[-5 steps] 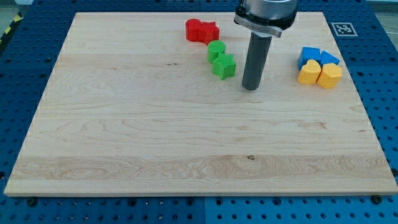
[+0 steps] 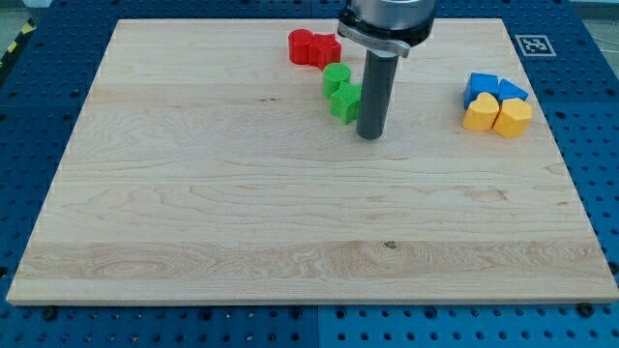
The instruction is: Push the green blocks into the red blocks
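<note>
Two red blocks [image 2: 313,47] lie together near the view's top, left of centre. A round green block [image 2: 336,76] sits just below and right of them. A green star-shaped block [image 2: 343,101] sits below it, touching it. My tip [image 2: 370,134] is down on the board just right of and slightly below the green star block. The rod covers that block's right edge.
Two blue blocks [image 2: 490,88] and two yellow blocks [image 2: 497,115] cluster at the view's right. A fiducial tag [image 2: 530,43] marks the board's top right corner. The wooden board [image 2: 193,193] sits on a blue perforated table.
My tip has moved left, from a gap away to right beside the green star block. The blocks have not visibly moved.
</note>
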Robot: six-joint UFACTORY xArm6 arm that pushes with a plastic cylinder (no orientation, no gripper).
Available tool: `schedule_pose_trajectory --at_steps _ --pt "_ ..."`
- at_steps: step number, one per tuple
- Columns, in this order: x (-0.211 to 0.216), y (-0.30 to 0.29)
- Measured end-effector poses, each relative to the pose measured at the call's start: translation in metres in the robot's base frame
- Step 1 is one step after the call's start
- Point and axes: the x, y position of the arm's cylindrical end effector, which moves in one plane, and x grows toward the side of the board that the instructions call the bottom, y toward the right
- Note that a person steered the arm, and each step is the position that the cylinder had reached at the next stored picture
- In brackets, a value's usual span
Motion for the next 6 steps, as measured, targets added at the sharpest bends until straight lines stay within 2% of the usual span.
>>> schedule_pose_trajectory --at_steps 2,6 --pt "-0.004 -0.003" --pt "-0.047 -0.016"
